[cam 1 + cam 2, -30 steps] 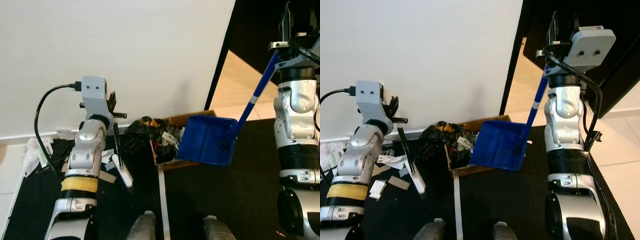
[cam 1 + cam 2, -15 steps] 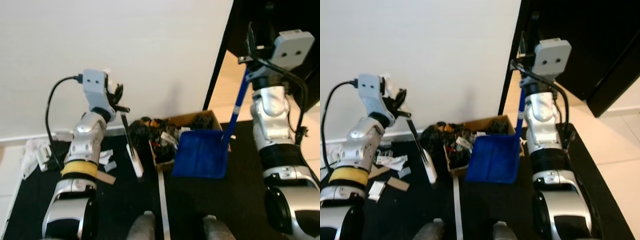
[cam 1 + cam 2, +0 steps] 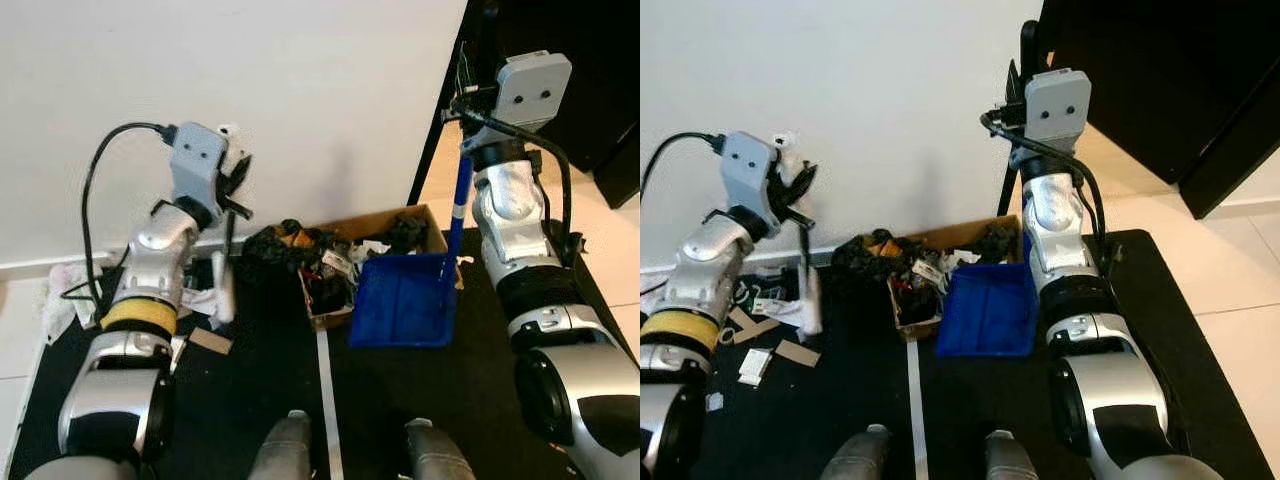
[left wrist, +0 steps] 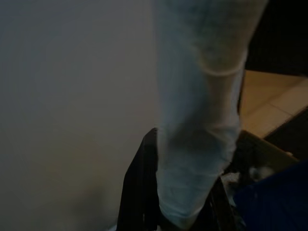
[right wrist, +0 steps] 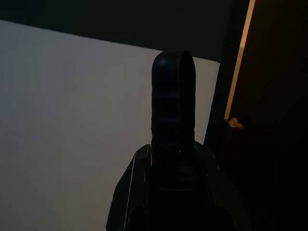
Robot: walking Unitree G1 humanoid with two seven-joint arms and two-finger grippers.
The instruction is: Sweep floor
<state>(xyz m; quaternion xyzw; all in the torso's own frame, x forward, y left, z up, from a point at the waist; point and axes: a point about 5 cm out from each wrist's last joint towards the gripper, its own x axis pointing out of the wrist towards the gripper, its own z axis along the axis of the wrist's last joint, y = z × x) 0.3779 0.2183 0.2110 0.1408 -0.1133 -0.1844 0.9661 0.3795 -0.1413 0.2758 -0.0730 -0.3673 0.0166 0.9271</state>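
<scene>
A blue dustpan (image 3: 400, 300) lies low on the black mat, against the front of a cardboard box (image 3: 378, 226) full of rubbish. Its blue handle (image 3: 457, 215) rises nearly upright to my right gripper (image 3: 468, 108), which is shut on the top; the dark grip end (image 5: 173, 110) stands between the fingers. My left gripper (image 3: 232, 192) is up near the white wall, shut on a thin black stick that hangs down to a white brush head (image 3: 222, 288) just over the mat. The left wrist view has the pale brush handle (image 4: 197, 120) close up.
Black crumpled rubbish (image 3: 280, 245) is piled at the box's left side. Paper and cardboard scraps (image 3: 755, 365) lie on the mat by the left arm. A white strip (image 3: 325, 400) runs toward my feet (image 3: 290, 450). A dark door and tan floor (image 3: 440, 185) are at the right.
The camera has held still. My right arm has brought the dustpan down and inward from mid-air to the mat by the box. My left arm has swung the brush upright, closer to the wall.
</scene>
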